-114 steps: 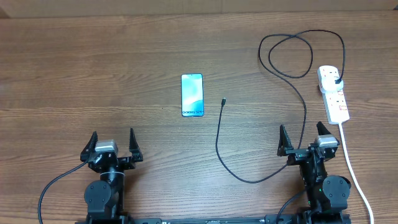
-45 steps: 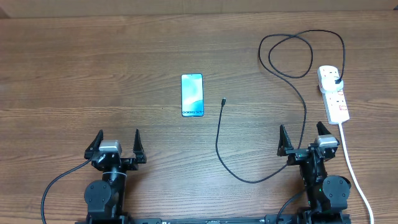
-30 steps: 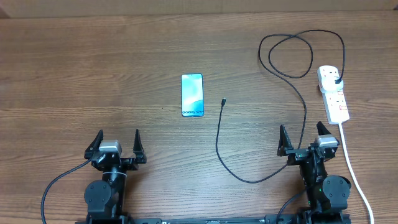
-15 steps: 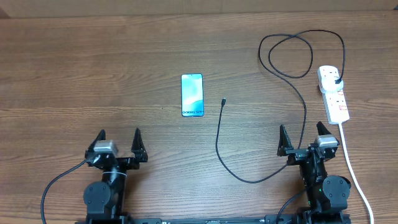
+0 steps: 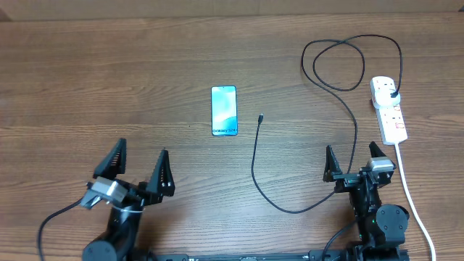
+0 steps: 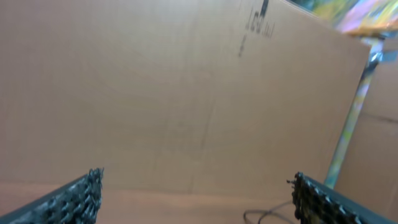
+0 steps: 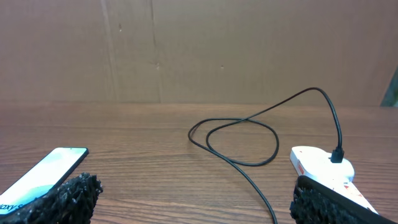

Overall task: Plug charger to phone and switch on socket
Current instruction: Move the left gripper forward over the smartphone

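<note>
Left hand (image 5: 143,148) raised and tilted, jaws wide, phone (image 5: 224,111) well ahead

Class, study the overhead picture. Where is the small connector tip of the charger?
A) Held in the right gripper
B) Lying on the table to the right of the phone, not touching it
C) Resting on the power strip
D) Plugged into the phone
B: the charger's connector tip lies on the bare wood beside the phone, with a clear gap between them.
</note>
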{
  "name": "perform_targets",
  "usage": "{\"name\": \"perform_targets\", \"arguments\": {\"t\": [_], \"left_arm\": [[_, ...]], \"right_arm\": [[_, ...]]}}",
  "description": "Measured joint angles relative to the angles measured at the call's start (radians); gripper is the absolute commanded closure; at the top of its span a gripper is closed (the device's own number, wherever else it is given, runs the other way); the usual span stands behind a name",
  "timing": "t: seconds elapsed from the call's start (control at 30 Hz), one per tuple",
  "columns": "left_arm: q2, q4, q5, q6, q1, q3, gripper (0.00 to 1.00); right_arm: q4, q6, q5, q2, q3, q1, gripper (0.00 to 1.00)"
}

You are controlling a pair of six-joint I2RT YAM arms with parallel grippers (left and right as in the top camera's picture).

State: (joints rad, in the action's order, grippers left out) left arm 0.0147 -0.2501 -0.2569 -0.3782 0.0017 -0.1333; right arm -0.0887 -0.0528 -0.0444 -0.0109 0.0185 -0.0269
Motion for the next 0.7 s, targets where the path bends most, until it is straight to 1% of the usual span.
{"name": "perform_targets", "arguments": {"t": [0.1, 0.17, 0.2, 0.27, 0.37, 0.43, 0.5, 0.53, 0.6, 0.67, 0.7], "left_arm": [[0.028, 0.182, 0.041, 0.048, 0.000, -0.174, 0.00], [0.079, 0.337, 0.082, 0.066, 0.000, -0.311, 0.00], [0.123, 0.438, 0.098, 0.076, 0.000, -0.395, 0.00], [0.213, 0.591, 0.112, 0.095, 0.000, -0.536, 0.00], [0.407, 0.822, 0.090, 0.145, 0.000, -0.777, 0.01], [0.527, 0.912, 0.027, 0.166, 0.000, -0.908, 0.00], [0.612, 0.925, -0.054, 0.177, 0.000, -0.999, 0.00], [0.666, 0.917, -0.117, 0.180, 0.000, -1.055, 0.00], [0.724, 0.923, -0.191, 0.185, 0.000, -1.118, 0.00], [0.777, 0.959, -0.231, 0.191, 0.000, -1.180, 0.00], [0.817, 1.011, -0.243, 0.195, 0.000, -1.226, 0.00]], "right_arm": [[0.000, 0.000, 0.000, 0.000, 0.000, 0.000, 0.00], [-0.001, 0.000, 0.000, 0.000, 0.000, 0.000, 0.00], [0.000, 0.000, 0.000, 0.000, 0.000, 0.000, 0.00], [0.000, 0.000, 0.000, 0.000, 0.000, 0.000, 0.00], [0.000, 0.000, 0.000, 0.000, 0.000, 0.000, 0.00], [0.000, 0.000, 0.000, 0.000, 0.000, 0.000, 0.00], [0.000, 0.000, 0.000, 0.000, 0.000, 0.000, 0.00], [0.000, 0.000, 0.000, 0.000, 0.000, 0.000, 0.00], [0.000, 0.000, 0.000, 0.000, 0.000, 0.000, 0.00], [-0.001, 0.000, 0.000, 0.000, 0.000, 0.000, 0.00], [0.000, 0.000, 0.000, 0.000, 0.000, 0.000, 0.00]]}}
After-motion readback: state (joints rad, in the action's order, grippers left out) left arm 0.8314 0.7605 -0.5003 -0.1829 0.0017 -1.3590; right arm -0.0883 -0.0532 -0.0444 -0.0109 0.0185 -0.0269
